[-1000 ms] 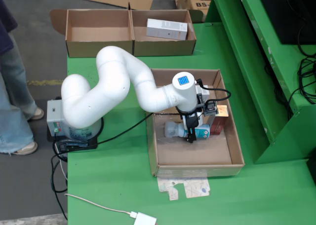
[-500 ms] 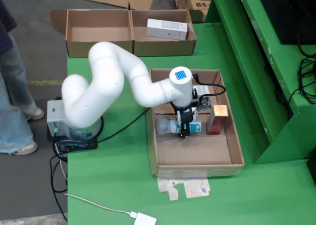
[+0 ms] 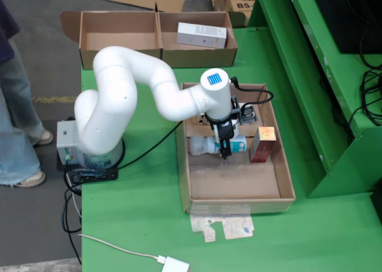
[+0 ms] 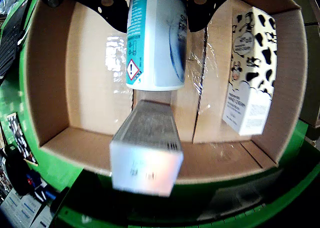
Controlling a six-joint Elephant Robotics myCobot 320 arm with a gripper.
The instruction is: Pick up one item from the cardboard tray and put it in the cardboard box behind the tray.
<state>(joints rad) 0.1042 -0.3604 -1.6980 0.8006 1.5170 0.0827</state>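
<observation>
My gripper (image 3: 225, 148) is shut on a white and teal bottle (image 3: 212, 145), which hangs sideways over the middle of the cardboard tray (image 3: 184, 182). The wrist view shows the bottle (image 4: 155, 38) clamped between the black fingers (image 4: 112, 10) above the tray floor (image 4: 90, 88). A reddish box (image 3: 262, 144) stands upright just right of the bottle; it shows blurred in the wrist view (image 4: 147, 158). A cow-patterned carton (image 4: 250, 73) lies along one tray wall. Behind the tray stands the two-compartment cardboard box (image 3: 119, 57), with a white carton (image 3: 202, 35) in its right compartment.
A raised green shelf (image 3: 310, 75) runs along the right of the table. A person's legs (image 3: 15, 105) stand at the far left beside the arm's base (image 3: 89, 158). A cardboard scrap (image 3: 224, 226) and a white adapter (image 3: 175, 264) lie near the front edge.
The gripper has carried the bottle left and toward the back of the tray, away from the reddish box. The arm's elbow has swung left.
</observation>
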